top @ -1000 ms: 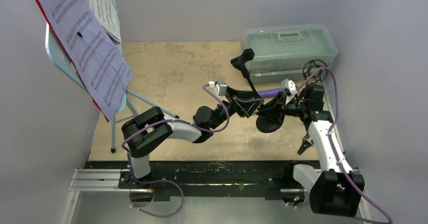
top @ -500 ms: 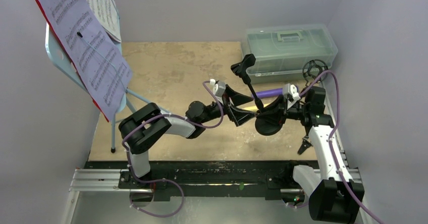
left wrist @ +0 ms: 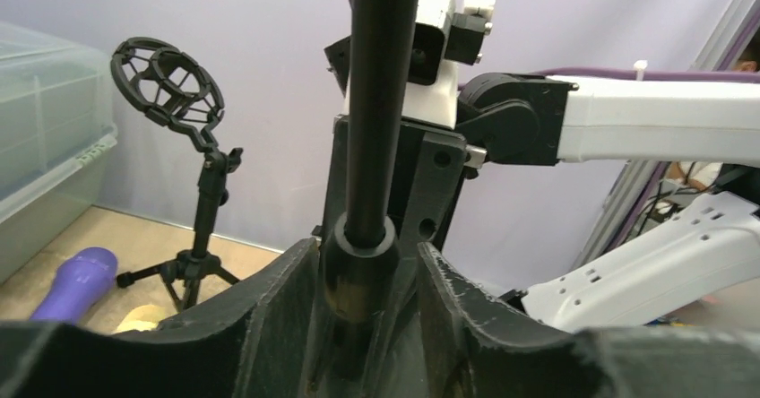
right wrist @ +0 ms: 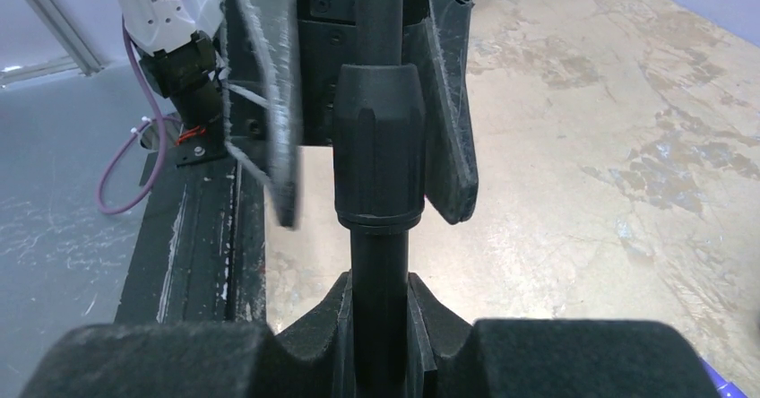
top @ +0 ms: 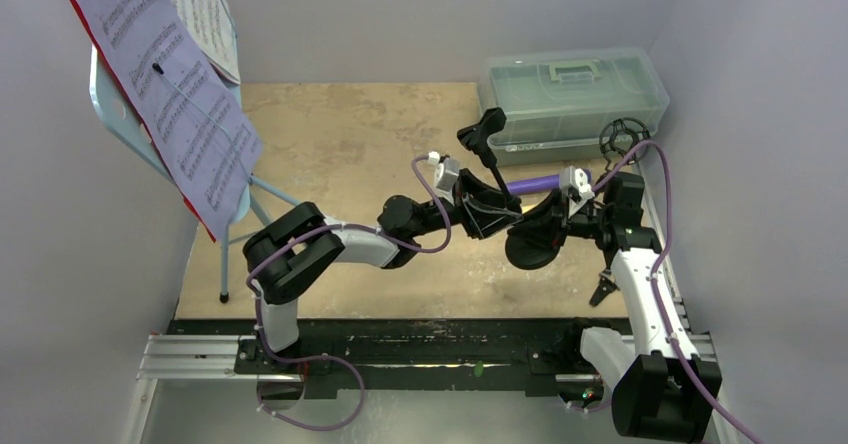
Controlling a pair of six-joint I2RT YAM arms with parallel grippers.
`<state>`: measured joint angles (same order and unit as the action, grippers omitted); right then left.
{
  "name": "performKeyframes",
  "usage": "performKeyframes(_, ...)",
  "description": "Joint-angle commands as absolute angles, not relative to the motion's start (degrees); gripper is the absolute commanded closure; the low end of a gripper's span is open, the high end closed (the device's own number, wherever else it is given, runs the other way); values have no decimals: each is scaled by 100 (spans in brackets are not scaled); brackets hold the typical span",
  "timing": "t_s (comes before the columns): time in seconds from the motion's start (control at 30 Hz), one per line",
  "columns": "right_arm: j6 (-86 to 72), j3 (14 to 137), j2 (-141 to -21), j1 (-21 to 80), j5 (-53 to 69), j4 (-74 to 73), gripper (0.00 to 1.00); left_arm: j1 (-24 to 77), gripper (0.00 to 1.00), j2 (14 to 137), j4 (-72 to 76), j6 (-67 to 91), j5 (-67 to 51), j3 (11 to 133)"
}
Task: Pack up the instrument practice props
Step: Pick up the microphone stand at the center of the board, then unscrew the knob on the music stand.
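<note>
- Right gripper (right wrist: 378,313) is clamped on the pole of the black mic holder (top: 484,129), which stands tilted right of centre in the top view.
- Left gripper (left wrist: 367,277) brackets its collar half-open, with one finger apart from it.
- Risk: uneven closing could twist or tip the holder.

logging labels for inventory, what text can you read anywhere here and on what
No text here can be read.
sheet music: printed staves and a heading line, too small to read.
box: a faint mark on its rim, too blurred to read.
</note>
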<state>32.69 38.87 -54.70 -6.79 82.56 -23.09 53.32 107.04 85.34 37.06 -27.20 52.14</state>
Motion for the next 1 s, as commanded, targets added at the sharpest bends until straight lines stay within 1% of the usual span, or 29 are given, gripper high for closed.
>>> performKeyframes(0.0, 3353, 3912, -5414, -677, 8577, -2092, 100, 5326, 70, 10756, 10200, 3842, -2567, 5392)
performKeyframes(0.1, 3349, 3928, -5423, -677, 8456, -2092, 100, 5327, 100, 10757, 10198, 3985, -2472, 5405)
performKeyframes(0.2, 3357, 3961, -5423, -677, 8094, -2085, 100, 5374, 100, 10722, 10189, 4209, -2220, 5326)
performKeyframes(0.27, 3382, 3992, -5410, -677, 7732, -2036, 100, 5481, 100, 10634, 10188, 4267, -1813, 5177)
performKeyframes(0.33, 3237, 3966, -5418, -677, 7302, -1837, 100, 5682, 100, 10555, 10128, 4270, -1214, 4996)
performKeyframes(0.4, 2892, 3903, -5414, -677, 6935, -1472, 100, 5977, 100, 10388, 9738, 4173, -231, 4810)
performKeyframes(0.43, 2740, 3874, -5414, -675, 6749, -1316, 100, 6228, 100, 10275, 9421, 4108, 340, 4766)
performKeyframes(0.47, 2610, 3849, -5406, -672, 6500, -1198, 100, 6419, 100, 10143, 8917, 4098, 1206, 4795)
performKeyframes(0.5, 2550, 3834, -5405, -672, 6364, -1109, 100, 6597, 100, 9995, 8329, 4130, 1816, 4884)
performKeyframes(0.57, 2503, 3815, -5413, -669, 6178, -1027, 100, 6880, 100, 9750, 7146, 4236, 2870, 5204)
performKeyframes(0.63, 2467, 3810, -5414, -668, 6056, -979, 100, 7037, 100, 9595, 6085, 4409, 3519, 5644)
performKeyframes(0.7, 2437, 3801, -5414, -668, 5998, -927, 100, 7126, 100, 9546, 5174, 4603, 3868, 6072)
performKeyframes(0.77, 2430, 3805, -5414, -668, 5986, -916, 100, 7170, 100, 9590, 4575, 4688, 3957, 6414)
performKeyframes(0.9, 2407, 3821, -5423, -668, 6047, -934, 100, 7181, 100, 9565, 4626, 4553, 3816, 6360)
performKeyframes(0.93, 2420, 3843, -5429, -666, 6138, -975, 100, 7181, 96, 9507, 4775, 4433, 3764, 6258)
performKeyframes(0.97, 2491, 3867, -5431, -668, 6259, -1064, 100, 7181, 86, 9425, 4917, 4305, 3719, 6129)
